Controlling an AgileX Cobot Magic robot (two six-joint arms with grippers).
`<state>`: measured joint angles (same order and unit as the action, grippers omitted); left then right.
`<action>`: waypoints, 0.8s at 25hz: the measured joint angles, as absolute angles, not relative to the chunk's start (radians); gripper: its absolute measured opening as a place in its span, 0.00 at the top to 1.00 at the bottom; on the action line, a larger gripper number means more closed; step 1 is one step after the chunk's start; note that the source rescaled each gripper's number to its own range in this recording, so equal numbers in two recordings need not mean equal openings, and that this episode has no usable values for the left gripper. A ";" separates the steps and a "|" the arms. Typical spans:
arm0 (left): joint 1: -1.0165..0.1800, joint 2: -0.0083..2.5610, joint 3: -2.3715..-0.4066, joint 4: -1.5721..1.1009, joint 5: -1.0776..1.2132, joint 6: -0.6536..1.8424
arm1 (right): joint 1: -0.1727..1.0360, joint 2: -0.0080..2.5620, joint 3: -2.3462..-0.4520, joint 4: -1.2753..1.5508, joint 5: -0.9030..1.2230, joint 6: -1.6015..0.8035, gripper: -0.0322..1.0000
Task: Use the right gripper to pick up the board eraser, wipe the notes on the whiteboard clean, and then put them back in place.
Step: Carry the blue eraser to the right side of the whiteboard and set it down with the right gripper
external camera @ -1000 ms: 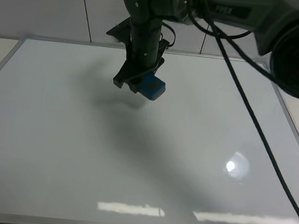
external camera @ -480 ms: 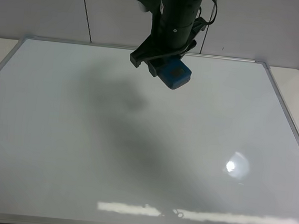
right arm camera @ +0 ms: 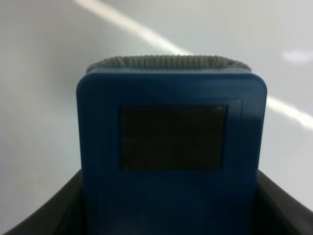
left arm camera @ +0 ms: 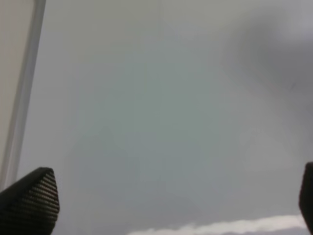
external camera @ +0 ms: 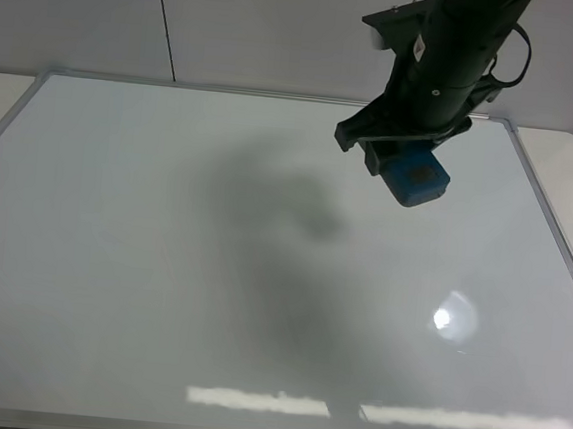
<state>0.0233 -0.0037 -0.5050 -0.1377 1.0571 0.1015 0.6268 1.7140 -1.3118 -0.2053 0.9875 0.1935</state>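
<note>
The whiteboard (external camera: 112,259) shows no notes, only shadow and glare, so wiping looks finished and returning the tool is probably the step in hand. The right gripper (external camera: 394,160), clamped on the board eraser (external camera: 416,180), hangs above the board's far right part. It should lower slowly, lay the block flat, and let go only once it rests. Its resting place is not visible. The left gripper (left arm camera: 168,198) is spread wide over bare board. The eraser's long axis runs out along the fingers, pointing down toward the board's right side, its patched back (right arm camera: 171,147) facing the wrist camera.
</note>
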 joint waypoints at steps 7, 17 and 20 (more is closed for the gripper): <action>0.023 -0.004 -0.505 -0.138 1.057 0.102 | 0.485 1.643 -1.122 -0.196 0.953 0.211 0.97; 0.023 -0.004 -0.505 -0.138 1.057 0.102 | 0.348 1.622 -0.919 -0.162 0.749 0.211 0.97; 0.023 -0.004 -0.505 -0.138 1.057 0.102 | 0.321 1.622 -0.903 -0.160 0.711 0.220 0.97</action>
